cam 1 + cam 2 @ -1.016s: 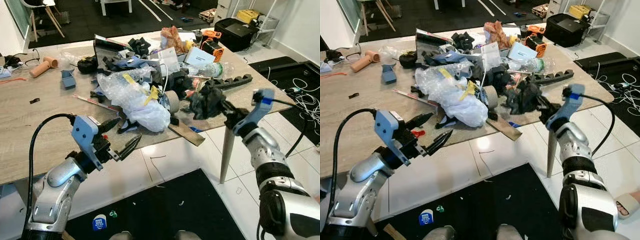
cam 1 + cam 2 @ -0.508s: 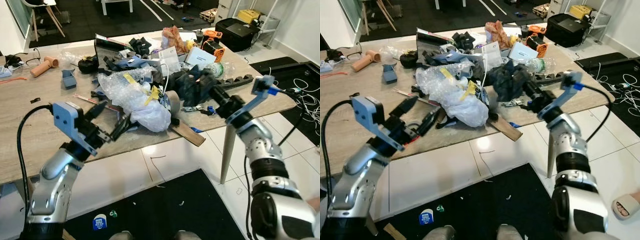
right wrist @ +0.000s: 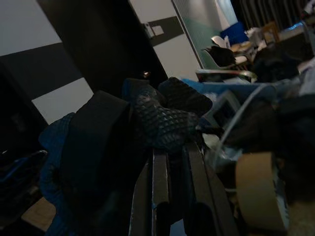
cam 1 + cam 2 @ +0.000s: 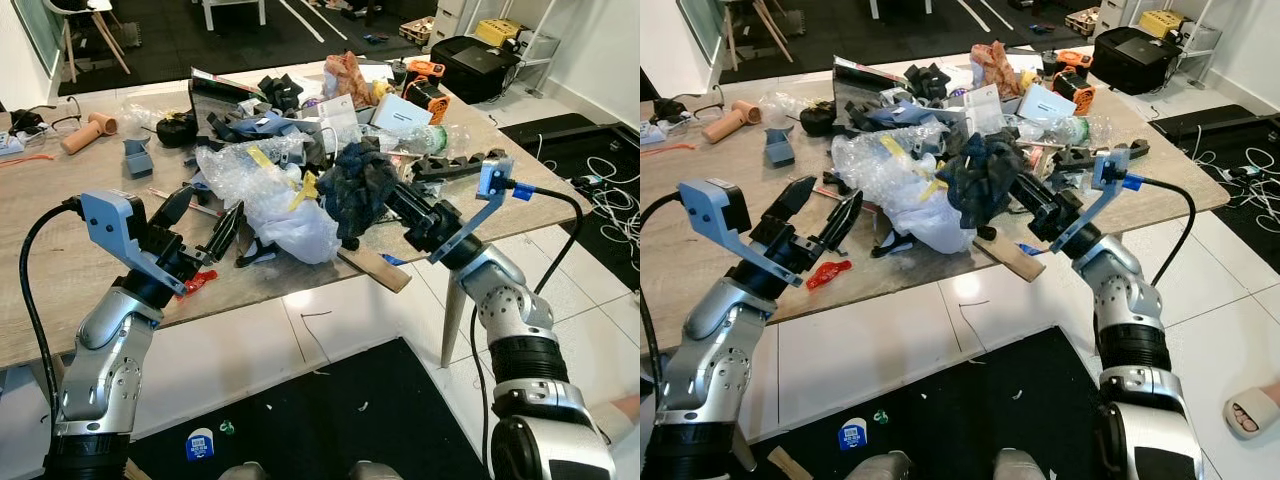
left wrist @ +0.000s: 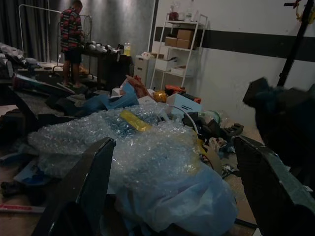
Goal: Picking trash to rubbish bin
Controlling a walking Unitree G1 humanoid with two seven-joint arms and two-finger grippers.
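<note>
While the right end effector (image 4: 392,197) clamps a dark glove (image 4: 357,190) above the desk (image 4: 60,250), the left end effector (image 4: 205,218) gapes wide beside bubble wrap (image 4: 262,190).

Bench (image 4: 60,230): one, wooden, heaped with clutter.
Robot hands: two, left hand (image 4: 815,222) and right hand (image 4: 1025,205).
Dark cloth bundle (image 4: 355,190): one.
Bubble-wrap mass (image 4: 265,195): one.
Tape roll (image 3: 258,194): one.
Cardboard tube (image 4: 85,133): one.
Red clip (image 4: 827,273): one.
Wooden strip (image 4: 375,268): one.
Blue-capped round item on floor (image 4: 199,443): one.
Black case (image 4: 478,62): one.
People (image 5: 71,39): two.
</note>
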